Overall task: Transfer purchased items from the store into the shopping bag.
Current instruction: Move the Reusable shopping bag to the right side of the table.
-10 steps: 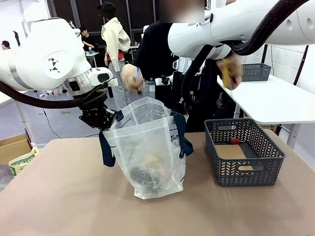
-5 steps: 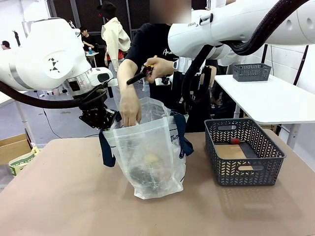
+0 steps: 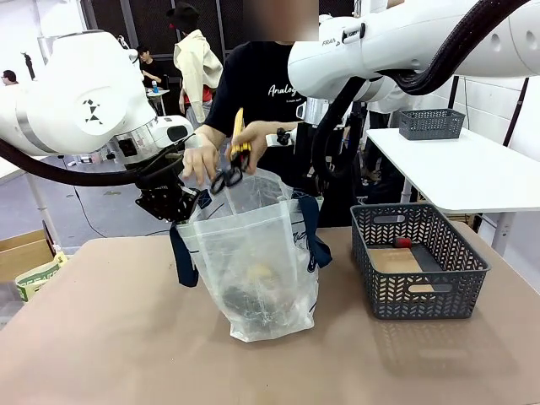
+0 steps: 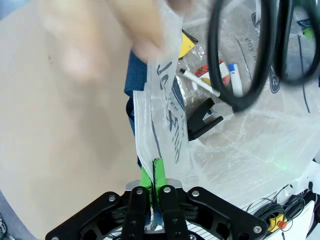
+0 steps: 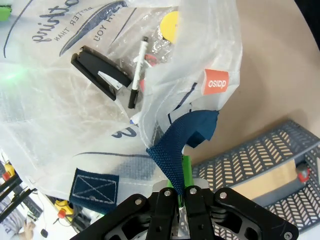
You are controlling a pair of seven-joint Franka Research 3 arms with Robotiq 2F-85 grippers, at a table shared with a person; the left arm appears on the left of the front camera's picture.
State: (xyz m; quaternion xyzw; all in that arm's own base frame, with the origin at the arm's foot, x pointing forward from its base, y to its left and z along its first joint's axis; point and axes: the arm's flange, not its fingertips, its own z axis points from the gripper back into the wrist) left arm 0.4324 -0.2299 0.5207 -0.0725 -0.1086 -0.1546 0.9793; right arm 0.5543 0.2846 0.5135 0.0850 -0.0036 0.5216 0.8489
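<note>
Translucent whitish plastic shopping bag [image 3: 253,261], navy straps, stands mid-desk. My left pincer [image 4: 154,181] pinches its left rim; my right pincer [image 5: 181,186] pinches right strap, mouth held wide. Black stapler [image 5: 96,72] and white pen [image 5: 137,67] lie inside. Person's hand [image 3: 256,135] holds black-handled scissors [image 3: 228,175] above mouth. Dark grey lattice basket [image 3: 418,270] on right holds small red item [image 3: 403,242]; likely more to transfer.

1. Shopping bag [image 3: 253,253] is showing translucent whitish plastic with dark navy print.
2. Strap handles [image 5: 175,145] are showing navy, woven texture.
3. Tag [image 5: 216,81] on the bag is showing orange with white letters.
4. Scissors [image 3: 229,173] are showing black loops, yellow above.
5. Stapler [image 5: 95,70] inside is looking black; pen [image 5: 137,70] is looking white with a black cap.
6. Basket [image 3: 418,291] is showing dark grey herringbone lattice.
7. Table [image 3: 110,337] is looking plain tan.
8. Left gripper [image 4: 152,167] and right gripper [image 5: 182,167] are showing black bodies, green pads [image 4: 146,175].
9. Person's shirt [image 3: 270,101] is showing black with white print.
</note>
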